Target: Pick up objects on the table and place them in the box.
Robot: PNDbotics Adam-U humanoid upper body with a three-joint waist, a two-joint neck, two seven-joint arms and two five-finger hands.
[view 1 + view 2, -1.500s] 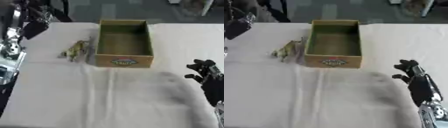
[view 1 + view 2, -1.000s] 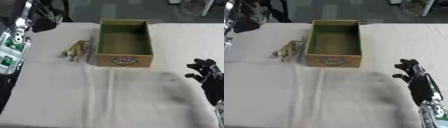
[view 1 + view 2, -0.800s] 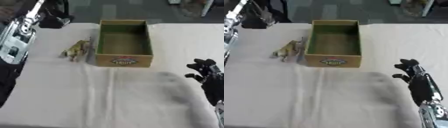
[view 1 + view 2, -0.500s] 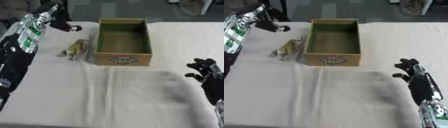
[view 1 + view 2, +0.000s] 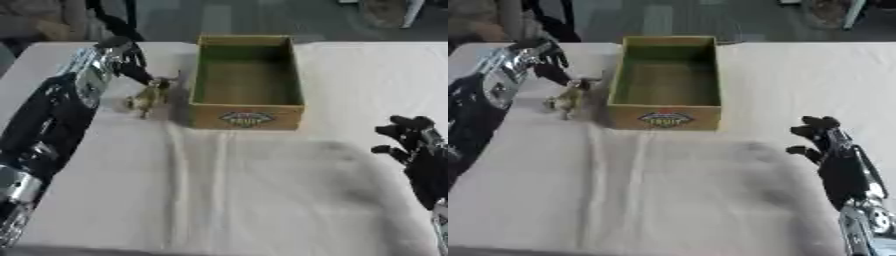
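Step in hand: reaching for toy (image 5: 150, 96), lying on cloth just left of box (image 5: 248, 80). My left hand (image 5: 131, 62) above it, fingers angled forward, uncurled, nothing held. Right hand (image 5: 413, 142) idle, fingers relaxed. Next: lower, close around toy, lift into box.

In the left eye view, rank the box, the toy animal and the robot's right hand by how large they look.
1. The box, clearly the largest.
2. The right hand, at the lower right; it is nearer the camera, so its true size against the others is unsure.
3. The toy animal, the smallest, left of the box.
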